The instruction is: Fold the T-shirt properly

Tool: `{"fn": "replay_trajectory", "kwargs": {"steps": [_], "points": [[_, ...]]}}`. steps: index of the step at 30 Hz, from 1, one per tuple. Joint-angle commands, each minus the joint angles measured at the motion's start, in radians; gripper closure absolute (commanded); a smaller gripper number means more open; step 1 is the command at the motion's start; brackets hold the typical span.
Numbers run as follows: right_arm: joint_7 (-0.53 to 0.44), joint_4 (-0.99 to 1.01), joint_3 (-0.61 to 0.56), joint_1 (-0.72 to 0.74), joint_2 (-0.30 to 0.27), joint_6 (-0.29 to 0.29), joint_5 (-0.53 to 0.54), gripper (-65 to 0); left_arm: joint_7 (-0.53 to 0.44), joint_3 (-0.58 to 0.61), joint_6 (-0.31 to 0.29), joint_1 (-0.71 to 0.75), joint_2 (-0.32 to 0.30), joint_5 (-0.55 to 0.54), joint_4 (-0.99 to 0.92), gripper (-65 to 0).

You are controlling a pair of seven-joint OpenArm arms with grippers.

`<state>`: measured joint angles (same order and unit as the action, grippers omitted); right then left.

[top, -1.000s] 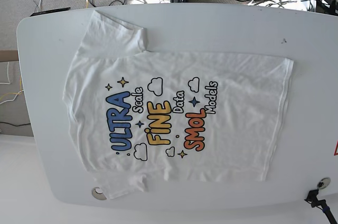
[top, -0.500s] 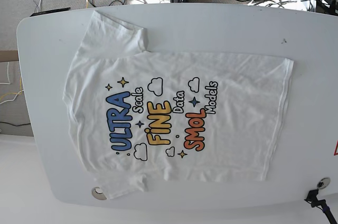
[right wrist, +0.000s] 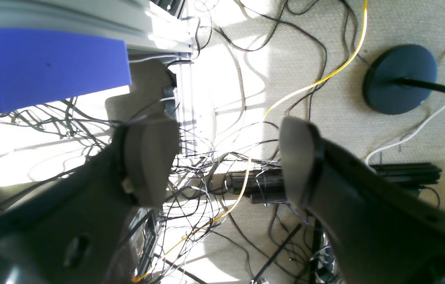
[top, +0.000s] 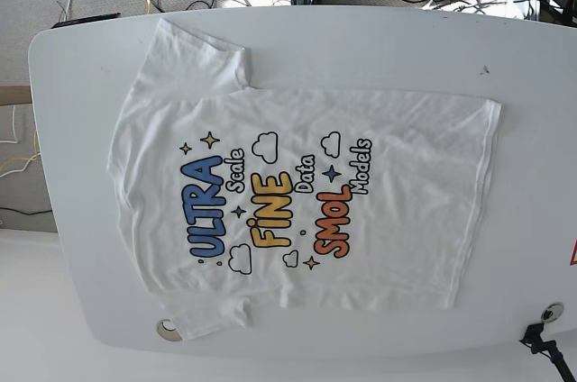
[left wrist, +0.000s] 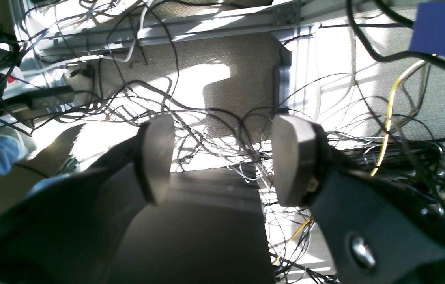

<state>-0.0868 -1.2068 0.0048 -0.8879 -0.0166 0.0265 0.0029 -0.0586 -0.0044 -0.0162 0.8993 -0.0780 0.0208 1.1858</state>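
While the T-shirt (top: 297,197) lies flat and print-up across the middle of the white table (top: 379,40) in the base view, neither arm shows in that frame. Shirt is unfolded: neck end toward frame left, hem toward frame right, one sleeve spread at upper left, the other bunched at the lower left near the table edge beside a round grommet (top: 168,329). Print reads sideways, "ULTRA" blue, "FINE" yellow, "SMOL" red-orange, with small clouds and stars around it. Nothing touches the cloth. Left wrist view: left claw (left wrist: 222,157) has its two grey pads well apart, nothing between them, only floor carpet and a tangle of cables (left wrist: 214,130) behind; a yellow cable (left wrist: 388,118) runs down frame right, and a blue block (left wrist: 443,29) sits at upper right. Right wrist view: right claw (right wrist: 226,161) likewise spread wide and empty, pointing at carpet, cables and a dark round stand base (right wrist: 400,79) at upper right; a blue block (right wrist: 49,65) fills the upper left. Both claws are off the table, well apart from the shirt.
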Motion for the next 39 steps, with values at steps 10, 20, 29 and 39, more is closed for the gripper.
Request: {"fn": "replay_trajectory", "kwargs": {"steps": [10, 20, 29, 39], "points": [[-0.008, -0.387, -0.001, -0.233, -0.003, 0.005, 0.003, -41.5, -0.013, -0.003, -0.001, 0.203, -0.081, -0.002, 0.309, -39.4], [0.083, -0.769, -0.001, -0.370, -0.003, 0.005, 0.007, -41.4, -0.011, -0.095, -0.001, 0.341, -0.136, -0.002, 0.638, -39.7], [0.083, -0.813, 0.005, -0.307, -0.003, 0.000, 0.009, -41.4, -0.011, -0.157, -0.001, 0.340, -0.136, -0.003, 0.764, -39.7], [0.080, -0.813, 0.008, -0.127, 0.002, -0.004, 0.013, -41.4, -0.011, -0.220, -0.015, 0.171, -0.142, -0.289, 0.768, -39.7]]}}
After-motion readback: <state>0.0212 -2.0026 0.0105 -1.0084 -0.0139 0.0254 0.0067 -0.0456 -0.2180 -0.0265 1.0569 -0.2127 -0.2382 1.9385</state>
